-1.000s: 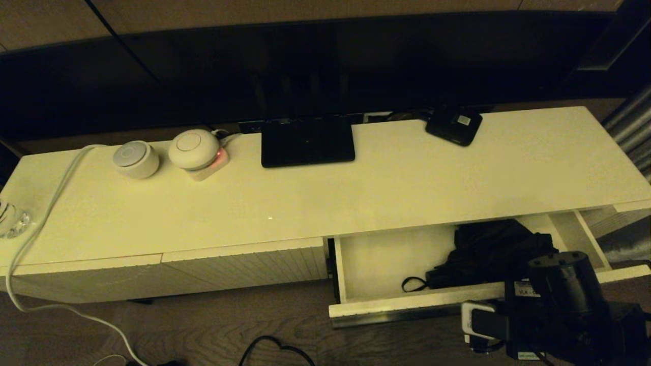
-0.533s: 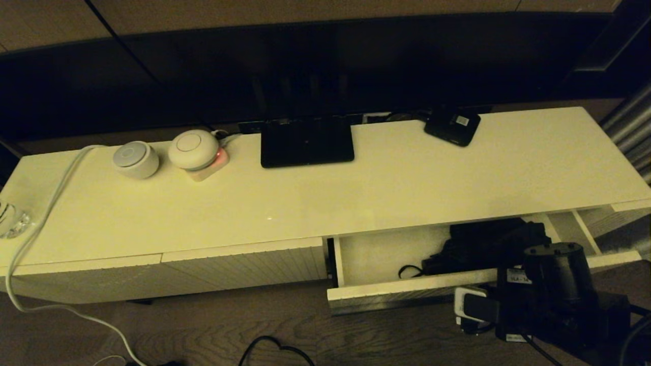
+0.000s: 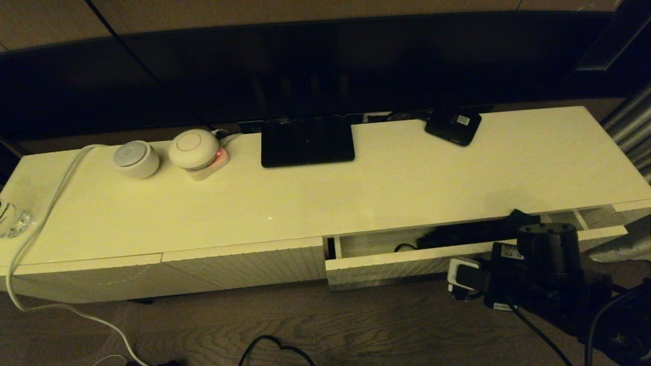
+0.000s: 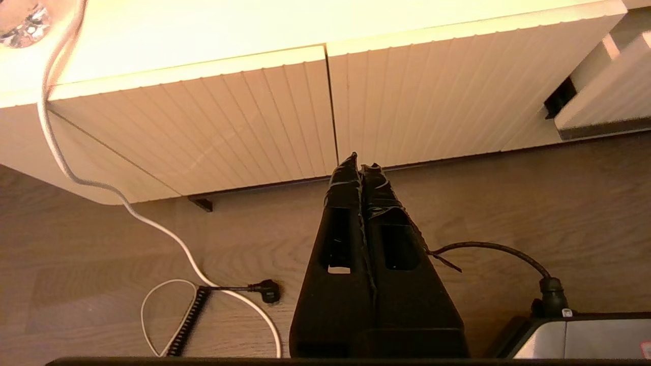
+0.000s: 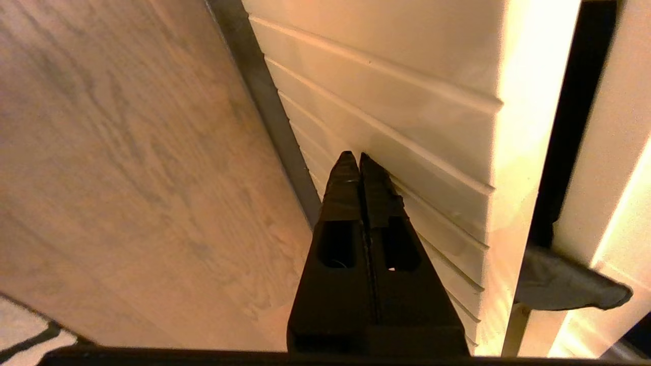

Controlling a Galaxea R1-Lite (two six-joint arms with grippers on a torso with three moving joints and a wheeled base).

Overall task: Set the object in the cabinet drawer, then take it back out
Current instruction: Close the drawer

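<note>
Down at the left, the left gripper point(image 4: 360, 169) hangs above the wooden floor in front of the cabinet's closed ribbed cream panels point(image 4: 254, 117), its two black fingers pressed flat together with nothing between them. A white cable point(image 3: 46, 193) runs off the surface's left edge down to the floor. Near the surface's back edge, towards the left, stand two round white devices point(image 3: 136, 158), the second resting on a small block that glows pink. A flat black rectangular stand base point(image 3: 307, 142) sits at the middle of the back edge, and a small flat black box with a white label point(image 3: 453, 125) lies farther right; the label's writing is too small to read.

Below the surface's right front edge, the wide cream-white ribbed drawer point(image 3: 386, 264) is open only by a narrow gap. Inside it lies the black folding umbrella point(image 3: 468, 234), seen as a dark strip with its thin loop towards the drawer's left end; a fold of its fabric pokes out of the gap in the right wrist view. The right gripper point(image 5: 360, 162) has its fingers closed tight, empty, tips touching the ribbed drawer front.
</note>
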